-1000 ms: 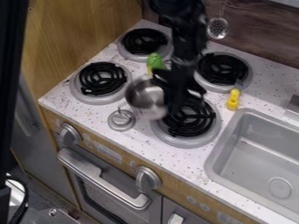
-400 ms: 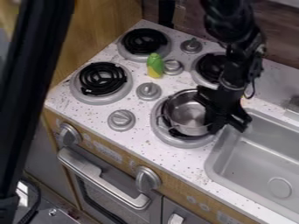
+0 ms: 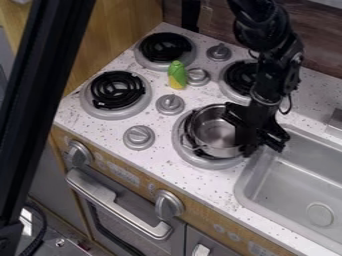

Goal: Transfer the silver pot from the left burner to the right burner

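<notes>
The silver pot (image 3: 217,132) is positioned on the front right burner (image 3: 206,164), base down, with its open mouth facing upward. The body is round and has no distinct long axis of its own (the vertical axis through the mouth stands approximately upright). A thin metal handle (image 3: 194,146) projects from the wall toward the lower left of the view, above the burner.

A printed strip (image 3: 122,174) is present on the wooden front panel (image 3: 194,216); its characters are too small to read.

The end effector (image 3: 246,136) is located at the right side of the pot, angled downward, and overlaps that side of the rim in the view. Its degree of opening cannot be determined, nor can it be confirmed whether it grips the pot (the dark parts merge at this point).

The burner is set in the speckled table (image 3: 167,159), near the grey sink (image 3: 294,187). A green and yellow toy corn cob (image 3: 177,75) stands just beside a silver knob (image 3: 198,76) (between the rear burners).
</notes>
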Robot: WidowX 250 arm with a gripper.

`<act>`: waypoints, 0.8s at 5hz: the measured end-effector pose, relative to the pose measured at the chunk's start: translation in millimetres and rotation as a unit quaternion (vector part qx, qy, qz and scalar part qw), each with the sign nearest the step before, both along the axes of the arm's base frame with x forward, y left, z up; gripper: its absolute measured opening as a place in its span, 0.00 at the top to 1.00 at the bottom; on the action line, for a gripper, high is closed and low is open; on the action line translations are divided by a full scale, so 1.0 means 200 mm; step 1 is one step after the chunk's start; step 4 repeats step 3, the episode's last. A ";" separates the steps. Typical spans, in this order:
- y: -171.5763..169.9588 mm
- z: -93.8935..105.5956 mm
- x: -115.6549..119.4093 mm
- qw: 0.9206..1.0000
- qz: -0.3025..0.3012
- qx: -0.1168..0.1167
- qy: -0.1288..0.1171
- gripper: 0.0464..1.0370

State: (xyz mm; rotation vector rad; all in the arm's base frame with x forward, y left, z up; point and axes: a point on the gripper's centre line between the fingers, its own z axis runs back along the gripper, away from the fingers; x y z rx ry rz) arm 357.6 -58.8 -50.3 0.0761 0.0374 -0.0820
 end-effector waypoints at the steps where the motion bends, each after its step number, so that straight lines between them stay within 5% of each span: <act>1: 0.10 0.10 0.02 0.999 0.050 -0.002 -0.021 0.50; 2: 0.11 0.22 0.02 0.996 0.073 -0.023 -0.048 0.19; 3: 0.13 0.28 0.00 0.993 0.091 -0.038 -0.058 0.03; 4: 0.13 0.28 0.00 0.993 0.091 -0.038 -0.058 0.03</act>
